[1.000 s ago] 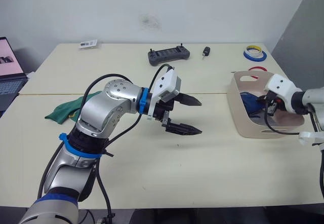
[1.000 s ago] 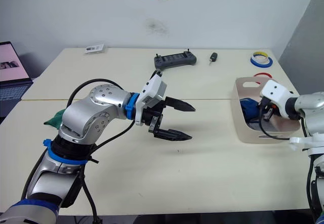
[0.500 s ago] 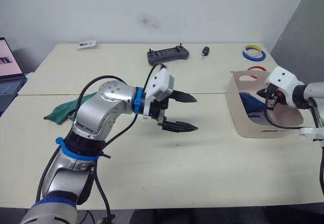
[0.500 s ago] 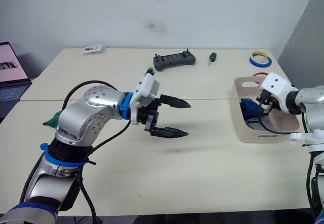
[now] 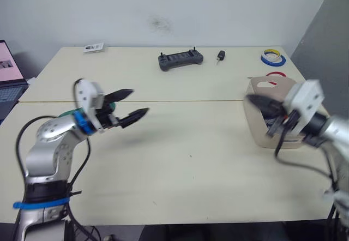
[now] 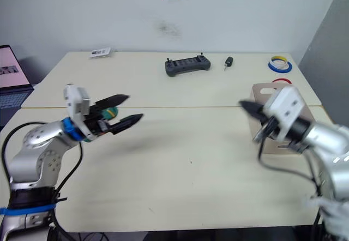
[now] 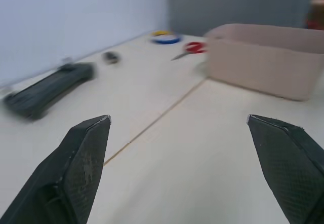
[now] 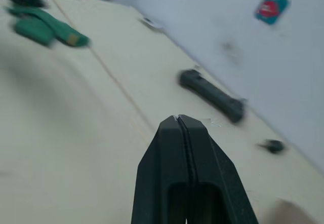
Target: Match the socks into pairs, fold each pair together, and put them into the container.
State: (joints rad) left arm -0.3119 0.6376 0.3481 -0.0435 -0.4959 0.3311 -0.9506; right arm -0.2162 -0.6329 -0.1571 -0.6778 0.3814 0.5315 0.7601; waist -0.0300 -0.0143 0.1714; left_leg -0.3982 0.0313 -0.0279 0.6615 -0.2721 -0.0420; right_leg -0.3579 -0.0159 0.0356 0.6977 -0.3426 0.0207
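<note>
- The left gripper (image 5: 131, 103) hangs spread wide and empty above the table's (image 5: 180, 164) left side.
- The right gripper (image 8: 180, 120) is pinched closed on nothing, just beside the container (image 5: 260, 122) at the right edge.
- Green socks (image 8: 43, 27) lie near the left edge, under the left arm.
- Risk: a careless reach could bunch them or seize only one.

Socks (image 8: 45, 29) at table's (image 5: 180, 159) left, container (image 7: 263, 59) right, controller (image 5: 181, 60) behind.
</note>
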